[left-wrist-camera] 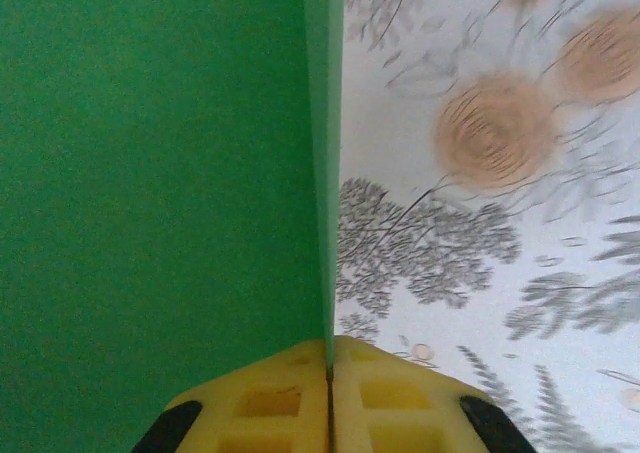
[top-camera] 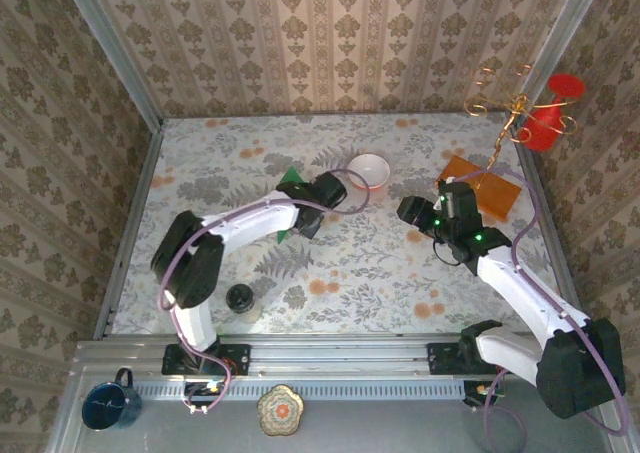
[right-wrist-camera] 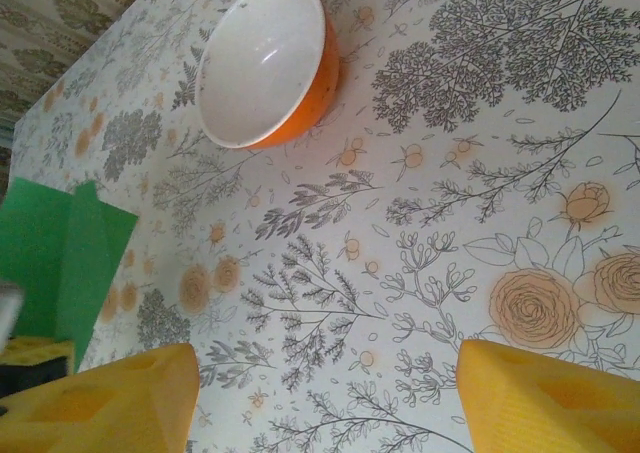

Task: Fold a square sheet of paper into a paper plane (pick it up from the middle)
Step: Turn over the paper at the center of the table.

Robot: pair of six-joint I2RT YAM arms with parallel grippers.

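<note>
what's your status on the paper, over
Left pincer shut on green paper sheet. Right pincer open, empty. Orange-white bowl apart from sheet, not blocking.

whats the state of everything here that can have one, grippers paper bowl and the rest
square sheet of paper: partly folded, one fold standing on edge, not yet a plane
left gripper: jaws shut on the paper's fold
right gripper: jaws open, empty, hovering
white bowl: upright, empty
wooden board: lying flat
small jar: upright, dark lid on
</note>
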